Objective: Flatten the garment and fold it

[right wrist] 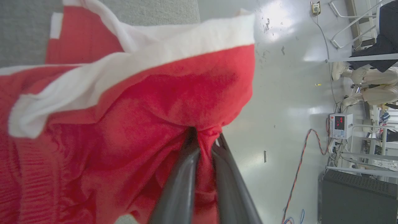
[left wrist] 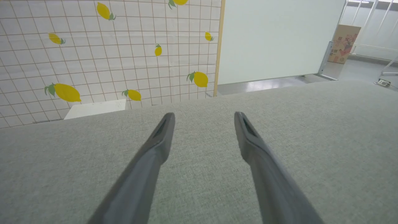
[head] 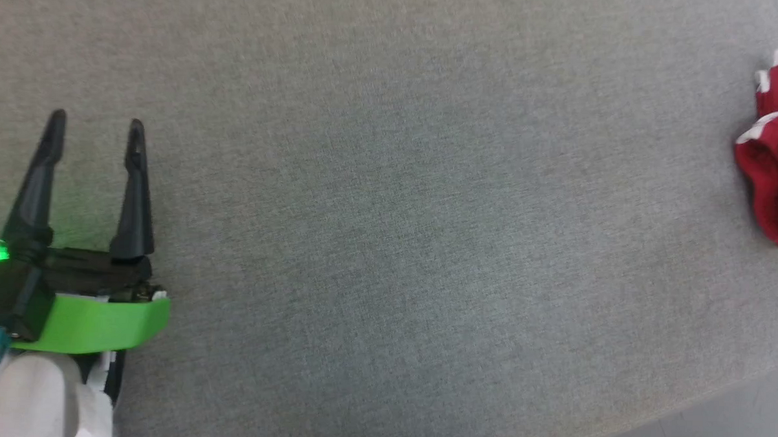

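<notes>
Garment point(head: 775, 193) pinched, not yet flat

It lies crumpled at the right edge of the table point(head: 388, 244). Right gripper point(right wrist: 203, 138) is closed tightly on a red fold. Left gripper point(head: 97, 119) stands wide open and empty, well apart from it. The step seems to be the flattening; next, the garment should come toward the middle, where the left gripper can take a second corner.

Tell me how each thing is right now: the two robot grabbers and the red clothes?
left gripper: open, holding nothing.
right gripper: shut, pinching a fold of red fabric.
garment: bunched up and wrinkled, not flattened or folded yet.
</notes>
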You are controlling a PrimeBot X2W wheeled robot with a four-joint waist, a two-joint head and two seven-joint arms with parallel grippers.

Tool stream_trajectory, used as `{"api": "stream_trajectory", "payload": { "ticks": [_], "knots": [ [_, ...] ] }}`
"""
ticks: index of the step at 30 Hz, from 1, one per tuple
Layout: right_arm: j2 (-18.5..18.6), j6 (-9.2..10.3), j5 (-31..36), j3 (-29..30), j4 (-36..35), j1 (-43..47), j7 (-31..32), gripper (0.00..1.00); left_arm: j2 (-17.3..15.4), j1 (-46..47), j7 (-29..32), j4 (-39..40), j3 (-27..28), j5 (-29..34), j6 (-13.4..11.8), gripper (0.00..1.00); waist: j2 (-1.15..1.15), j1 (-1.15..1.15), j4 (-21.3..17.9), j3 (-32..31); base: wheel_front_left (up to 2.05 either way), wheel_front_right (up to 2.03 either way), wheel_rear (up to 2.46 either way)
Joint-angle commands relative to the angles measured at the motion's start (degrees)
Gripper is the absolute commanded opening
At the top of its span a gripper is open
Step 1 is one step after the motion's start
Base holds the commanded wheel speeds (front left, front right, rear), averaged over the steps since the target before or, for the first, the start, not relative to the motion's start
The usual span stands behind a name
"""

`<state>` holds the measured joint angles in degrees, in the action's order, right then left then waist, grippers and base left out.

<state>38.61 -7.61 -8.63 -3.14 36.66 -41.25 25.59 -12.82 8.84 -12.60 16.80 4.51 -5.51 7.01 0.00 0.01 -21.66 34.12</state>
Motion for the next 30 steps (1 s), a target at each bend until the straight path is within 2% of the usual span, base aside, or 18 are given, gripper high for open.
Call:
{"api": "stream_trajectory", "payload": {
  "ticks": [1, 2, 3, 4, 10, 16, 22, 27, 30],
  "knots": [
    [-0.8, 0.12, 1.2, 0.9, 1.5, -1.8, -1.1, 0.00, -0.7, -0.2, 0.4, 0.8, 0.4, 0.3, -0.2, 1.00, 0.00, -0.01, -0.9, 2.4, 0.00, 0.00, 0.00],
    [-1.3, 0.12, 2.0, 1.8, 2.9, -2.6, -1.6, 0.04, -0.9, -0.5, 0.7, 1.4, 0.6, 0.4, -0.3, 1.00, 0.00, -0.01, -1.1, 2.6, 0.00, 0.00, 0.00],
    [-1.7, 0.12, 2.8, 2.6, 3.8, -3.3, -2.3, 0.50, -1.0, -0.7, 1.0, 1.8, 0.7, 0.4, -0.4, 1.00, 0.00, -0.01, -1.1, 2.8, 0.00, 0.00, 0.00],
    [-2.1, 0.12, 3.8, 3.2, 4.9, -4.0, -3.1, 1.00, -1.2, -0.9, 1.2, 2.2, 0.9, 0.4, -0.4, 1.00, 0.00, -0.01, -1.2, 2.9, 0.00, 0.00, 0.00],
    [-3.6, 0.12, 6.5, 5.9, 9.3, -7.4, -7.4, 1.00, -1.5, -1.6, 1.7, 2.8, 1.3, 0.2, -0.9, 1.00, 0.00, -0.01, -1.7, 2.0, 0.00, 0.00, 0.00],
    [-3.5, 0.12, 5.1, 4.4, 10.2, -10.3, -11.3, 1.00, -0.9, -2.5, 0.6, 1.4, 1.5, -0.5, -1.6, 1.00, 0.00, -0.01, -2.1, -1.7, 0.00, 0.00, 0.00],
    [-4.5, 0.12, -0.9, -1.7, 3.8, -13.2, -16.3, 1.00, 0.7, -3.7, -0.9, -1.3, 2.6, -2.0, -3.0, 1.00, 0.00, -0.01, -2.0, -7.3, 0.00, 0.00, 0.00],
    [-8.2, 0.12, -8.2, -5.5, -6.0, -13.2, -18.7, 1.00, 2.7, -4.0, -1.9, -3.5, 3.3, -3.3, -4.0, 1.00, 0.00, -0.01, 0.0, -12.3, 0.00, 0.00, 0.00],
    [-11.7, 0.12, -10.5, -4.8, -12.0, -12.1, -22.2, 1.00, 3.9, -4.2, -2.2, -4.7, 3.6, -3.4, -4.9, 1.00, 0.00, -0.01, 1.9, -15.2, 0.00, 0.00, 0.00]
  ]
}}
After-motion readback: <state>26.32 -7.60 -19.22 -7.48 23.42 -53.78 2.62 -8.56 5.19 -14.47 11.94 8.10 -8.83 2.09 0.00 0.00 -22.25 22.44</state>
